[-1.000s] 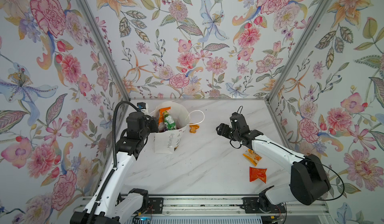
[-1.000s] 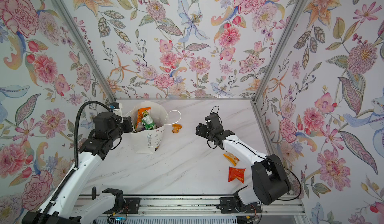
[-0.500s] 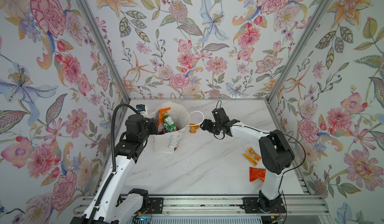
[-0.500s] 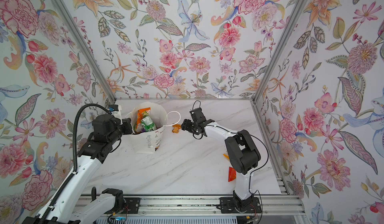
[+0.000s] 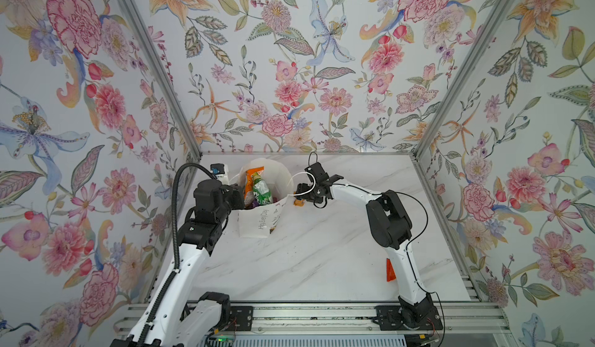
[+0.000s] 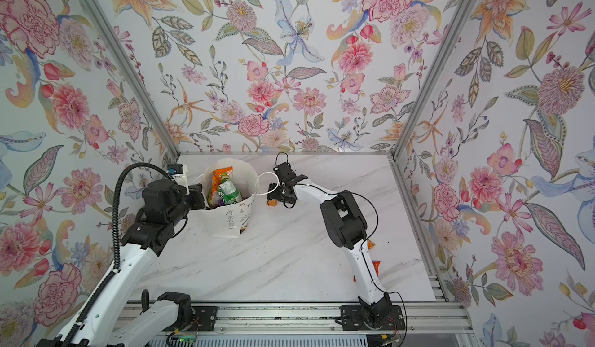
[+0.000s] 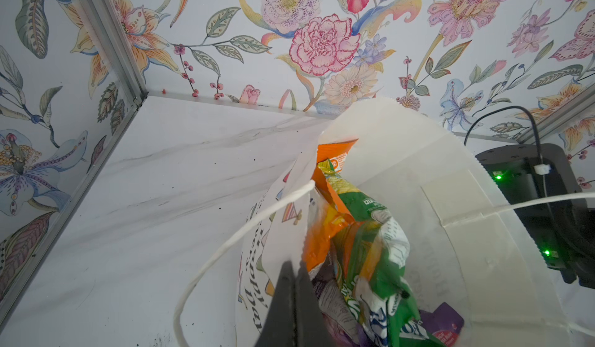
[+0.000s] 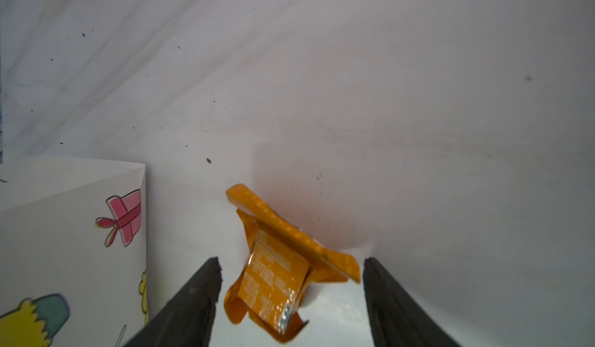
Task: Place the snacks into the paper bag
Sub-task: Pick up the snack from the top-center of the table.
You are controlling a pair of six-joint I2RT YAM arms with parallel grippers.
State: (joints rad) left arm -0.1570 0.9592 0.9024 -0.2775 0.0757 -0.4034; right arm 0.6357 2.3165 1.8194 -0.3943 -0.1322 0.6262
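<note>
Left of centre in both top views, the left gripper [image 5: 236, 196] is clenched on the near rim of the paper bag [image 5: 257, 224], holding its mouth agape. The snacks [image 5: 259, 187] already inside, orange, green and purple, show through the opening. Just right of the bag, an orange sachet [image 5: 298, 202] lies crumpled on the marble table [image 5: 306, 258]. The right gripper [image 8: 291, 261] hangs over it released, one finger on either side, neither touching. At the lower right, more orange packets [image 5: 389, 269] wait, half hidden behind the right arm [image 5: 405, 265].

The bag's cord handle [image 5: 307, 181] appears to loop across the right gripper. A lift could snag it and tip the bag or tear it from the left pinch. The sachet is small and buckled, so closing fingers may skid it away, and the finger nearer the bag could dent its wall.

A second ago the right gripper stood mid-table, well apart from the bag. It has since swung left to the sachet, while the left grip and the bag have not shifted.
</note>
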